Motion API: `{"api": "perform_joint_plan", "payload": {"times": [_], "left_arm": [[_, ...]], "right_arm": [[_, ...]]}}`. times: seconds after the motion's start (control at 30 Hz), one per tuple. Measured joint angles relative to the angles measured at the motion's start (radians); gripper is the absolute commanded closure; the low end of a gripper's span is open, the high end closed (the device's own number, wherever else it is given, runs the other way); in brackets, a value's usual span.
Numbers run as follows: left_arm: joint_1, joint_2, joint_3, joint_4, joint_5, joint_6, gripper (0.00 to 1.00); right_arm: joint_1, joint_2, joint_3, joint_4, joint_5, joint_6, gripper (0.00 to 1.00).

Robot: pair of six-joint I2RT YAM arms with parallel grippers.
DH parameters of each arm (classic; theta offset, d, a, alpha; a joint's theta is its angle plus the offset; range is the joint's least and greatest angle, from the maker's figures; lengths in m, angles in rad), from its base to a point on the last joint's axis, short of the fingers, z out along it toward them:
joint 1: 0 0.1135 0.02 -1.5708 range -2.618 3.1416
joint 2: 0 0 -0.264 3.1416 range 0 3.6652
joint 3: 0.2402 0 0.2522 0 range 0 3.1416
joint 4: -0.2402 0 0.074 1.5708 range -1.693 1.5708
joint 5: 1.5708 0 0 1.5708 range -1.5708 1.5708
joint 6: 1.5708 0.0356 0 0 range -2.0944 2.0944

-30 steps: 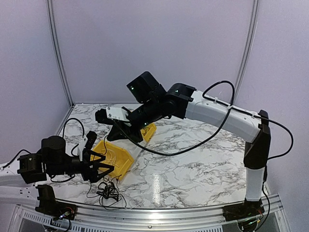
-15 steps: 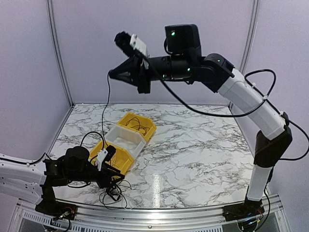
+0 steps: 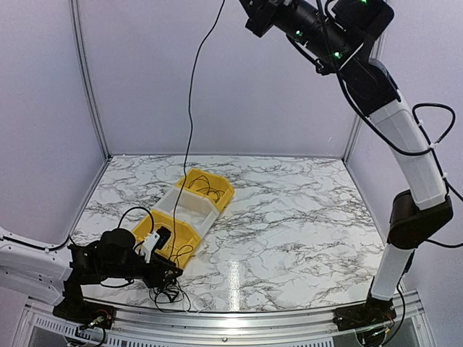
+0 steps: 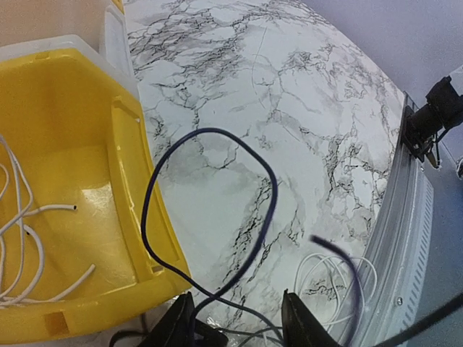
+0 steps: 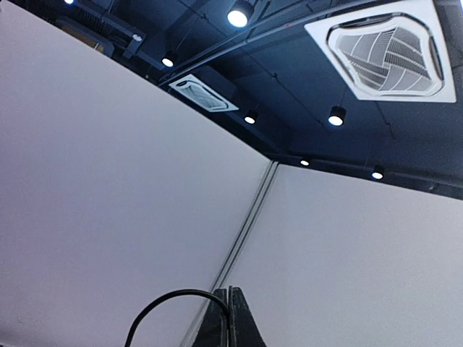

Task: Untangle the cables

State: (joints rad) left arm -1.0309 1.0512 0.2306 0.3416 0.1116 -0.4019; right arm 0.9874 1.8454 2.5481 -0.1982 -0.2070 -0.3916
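Just on the arms' side of the near yellow bin (image 3: 172, 242), the tangle of cables (image 3: 168, 290) lies on the marble table (image 3: 304, 231), mostly black loops with a few white ones. We see the left gripper (image 3: 166, 273) low over that tangle, close to the bin's front wall. In its wrist view the jaws stand partly apart with marble showing between them. A black loop (image 4: 148, 217) comes up out of the gap and arches past the bin's corner, and thin white loops (image 4: 329, 271) lie on the side away from the bin. White cords (image 4: 22, 238) rest inside the bin. High above the bin, the right gripper (image 5: 228, 311) has its fingers pressed together on a black cord (image 3: 189, 108). The cord hangs in one long line down towards the bin, and we cannot trace its lower end.
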Motion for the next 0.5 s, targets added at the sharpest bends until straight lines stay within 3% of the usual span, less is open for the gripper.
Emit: {"api": "perform_joint_plan", "payload": {"times": [0.37, 0.5], "left_arm": [[-0.003, 0.016, -0.03, 0.01, -0.048, -0.048, 0.52], [-0.003, 0.016, -0.05, 0.01, -0.064, -0.075, 0.49]], "right_arm": [[-0.011, -0.048, 0.029, 0.253, 0.125, -0.158, 1.0], [-0.082, -0.08, 0.042, 0.318, 0.151, -0.205, 1.0]]}}
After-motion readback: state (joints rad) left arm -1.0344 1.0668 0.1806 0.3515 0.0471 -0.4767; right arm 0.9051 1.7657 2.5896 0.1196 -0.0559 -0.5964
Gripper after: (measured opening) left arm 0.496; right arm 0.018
